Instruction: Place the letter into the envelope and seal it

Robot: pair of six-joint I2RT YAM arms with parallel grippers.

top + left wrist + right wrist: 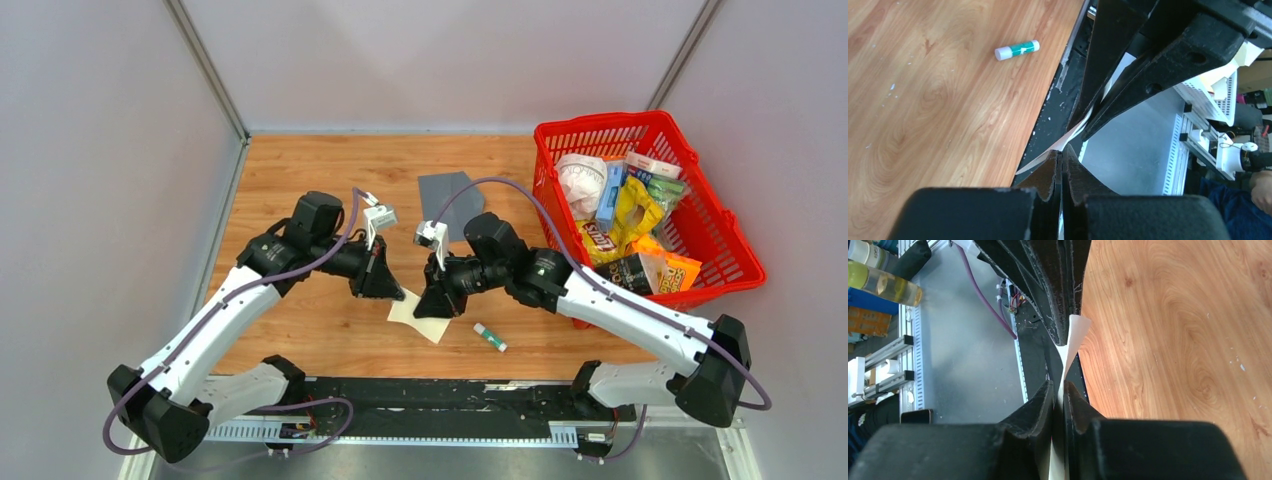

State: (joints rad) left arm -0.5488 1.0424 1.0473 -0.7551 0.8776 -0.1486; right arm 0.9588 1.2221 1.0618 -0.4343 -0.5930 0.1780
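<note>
Over the near middle of the counter (300,170), seen from above, the two grippers meet with the letter (422,318) between them. The left gripper (388,288) is pinched tight on the sheet's left side and the right gripper (436,302) on its right. The sheet shows as a pale slanted patch with one corner pointing near-right. Its long axis seems to run from one gripper to the other, though the fingers hide too much to be sure. The envelope (448,192) lies flat well apart, farther back and partly under the right arm; its flap cannot be read. A glue stick (490,337) lies near the letter, and a basket (598,121) stands at the far right.

From the left wrist, the left gripper (1062,159) has its jaws closed on a thin edge of the letter (1070,137). The sheet runs edge-on up into the right gripper (1089,117). The glue stick (1017,50) lies on the wood beyond.

From the right wrist, the right gripper (1059,390) is likewise clamped on the letter (1075,326). The paper narrows to a twisted waist just before the left gripper (1064,339).

That twist is the main risk: if either arm pulls or turns, the paper may crease or tear. The left bite is shallow, so the edge could slip out. With both grippers busy, nothing steadies or opens the envelope.
</note>
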